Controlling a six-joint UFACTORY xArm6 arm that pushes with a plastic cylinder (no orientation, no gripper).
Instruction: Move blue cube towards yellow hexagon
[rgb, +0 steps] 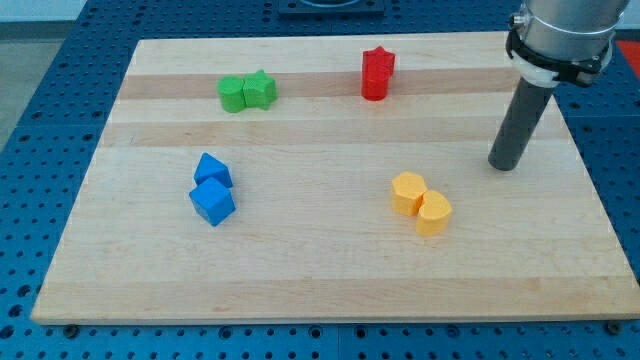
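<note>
The blue cube (212, 201) lies at the board's (320, 280) left, touching a second blue block (213, 168) just above it. The hexagon (408, 192) sits right of centre, touching a yellow heart (434, 213). My tip (505, 166) is set down far at the view's right, well apart from the cube; no jaws are fitted, so nothing is held.

A push begun from the wrong side could send the cube away from the hexagon. The neighbouring blue block could be dragged along. An off-centre contact could spin the cube aside.

The arm is cut off at the top edge. The second blue block's shape is hard to make out.
</note>
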